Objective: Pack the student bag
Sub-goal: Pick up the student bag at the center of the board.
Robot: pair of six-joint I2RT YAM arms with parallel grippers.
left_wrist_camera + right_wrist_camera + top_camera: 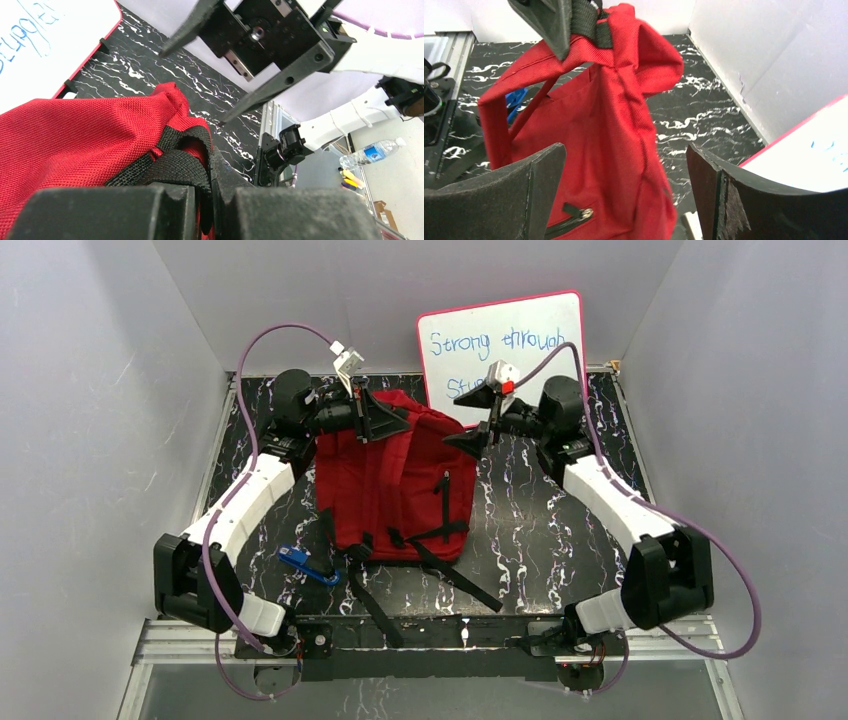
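Observation:
The student bag point(395, 480), a large red backpack, lies in the middle of the table with its black straps trailing toward the near edge. Its top end is lifted. My left gripper point(216, 200) is shut on the bag's black top handle strap point(175, 170), at the middle of the bag's far end point(385, 420). My right gripper point(624, 150) stands open at the bag's far right corner point(478, 418). Red fabric point(609, 115) hangs in front of its spread fingers, ungripped. A zipper pull point(584, 214) shows low on the bag.
A whiteboard point(505, 345) with a red frame and blue writing leans against the back wall behind the bag. A small blue object point(305, 565) lies on the table at the bag's near left. White walls close in the table on three sides.

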